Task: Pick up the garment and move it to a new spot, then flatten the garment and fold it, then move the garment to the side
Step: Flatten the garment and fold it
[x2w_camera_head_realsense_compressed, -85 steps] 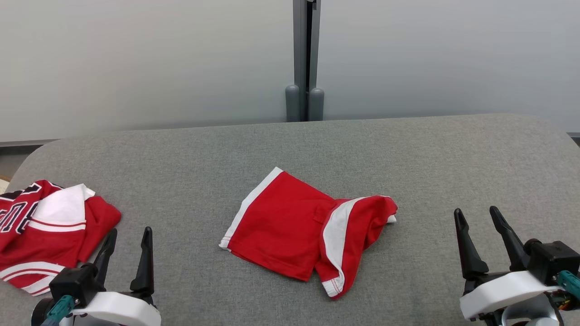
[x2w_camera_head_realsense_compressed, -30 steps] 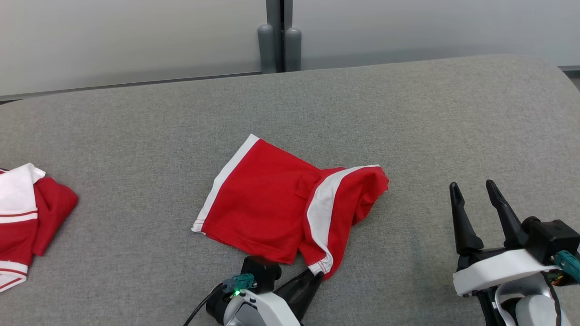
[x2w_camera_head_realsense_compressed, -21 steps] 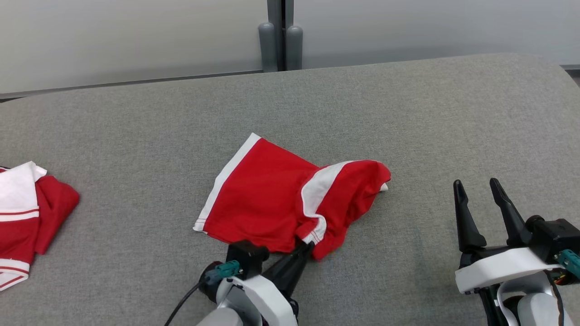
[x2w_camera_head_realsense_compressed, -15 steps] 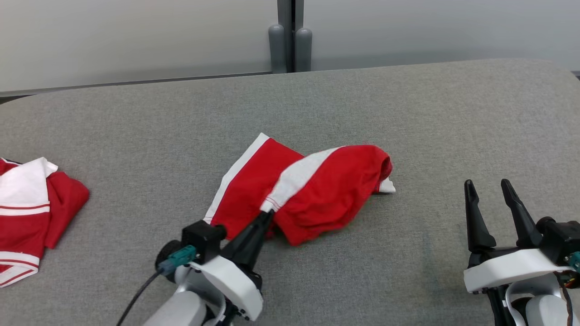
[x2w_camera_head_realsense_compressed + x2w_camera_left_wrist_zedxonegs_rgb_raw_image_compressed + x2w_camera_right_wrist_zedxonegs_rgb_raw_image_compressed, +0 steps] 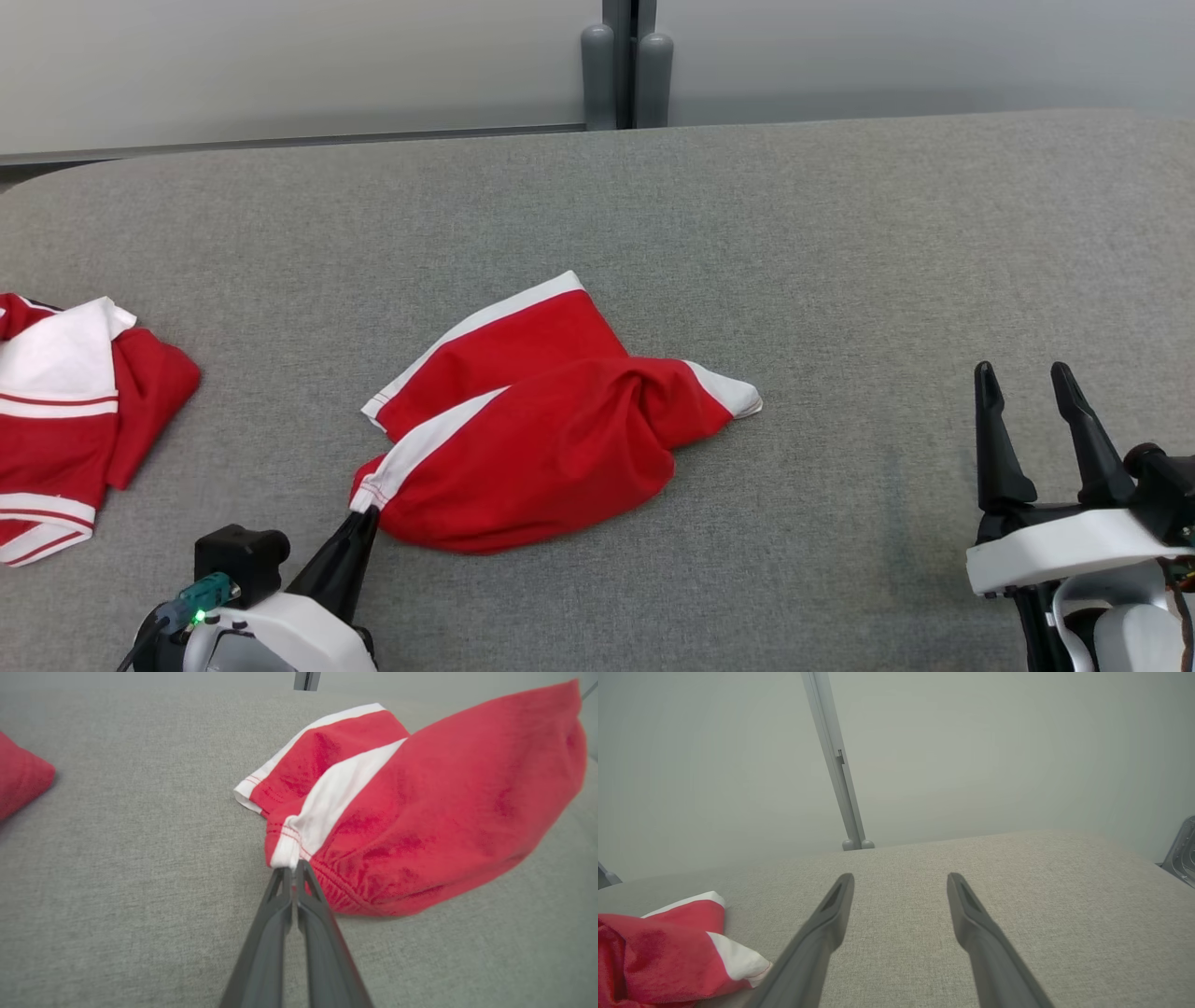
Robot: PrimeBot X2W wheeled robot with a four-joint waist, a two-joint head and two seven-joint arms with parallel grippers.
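Red garment lies bunched on the worktop, a bit left of centre. White stripes run along its left side and one white-edged corner pokes out to the right.

Its near-left corner, the hem where the white stripe meets the red stitching, is pinched in the left hand. Fingers are pressed together on the fabric, tips right at the hem. In the left wrist view the rest of the garment bulges up and to the right of the fingers; can't tell whether that part is off the surface.

Right hand sits at the lower right, fingers spread wide and holding nothing. It is well apart from the garment, with bare grey fabric surface between them.

A second piece of clothing, also red and white, lies crumpled at the worktop's left edge, well apart from the garment.

Grey post with two rounded feet stands behind the far edge, against a pale wall.
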